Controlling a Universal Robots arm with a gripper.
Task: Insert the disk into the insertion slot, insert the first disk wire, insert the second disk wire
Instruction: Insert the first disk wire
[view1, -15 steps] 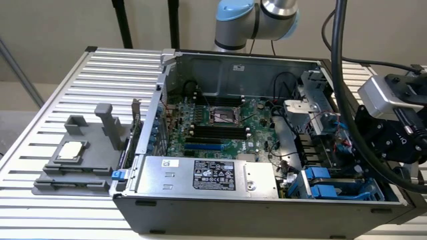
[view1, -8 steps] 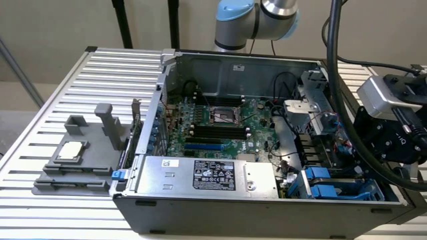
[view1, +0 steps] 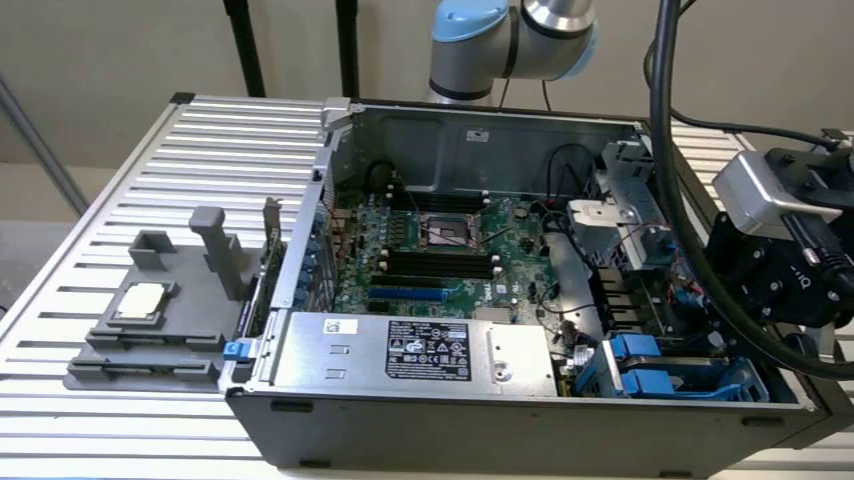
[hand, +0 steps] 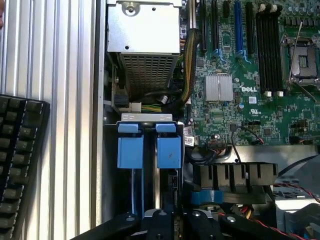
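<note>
One open computer case (view1: 534, 410). Inside it: one green circuit board (view1: 461, 262), one silver box with a label (view1: 414, 350), one chip socket (view1: 447, 232), two blue tabs (hand: 130, 151) side by side. Outside: one black keyboard (hand: 20, 165), one grey plastic stand (view1: 160, 320) at the exterior view's left, one robot arm (view1: 514, 40) far back.

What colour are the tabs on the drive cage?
Bright blue; the drive cage tabs show best in the wrist view.

Insertion slot (hand: 131, 150) glossy blue plastic; table (view1: 227, 130) ribbed matt metal.
</note>
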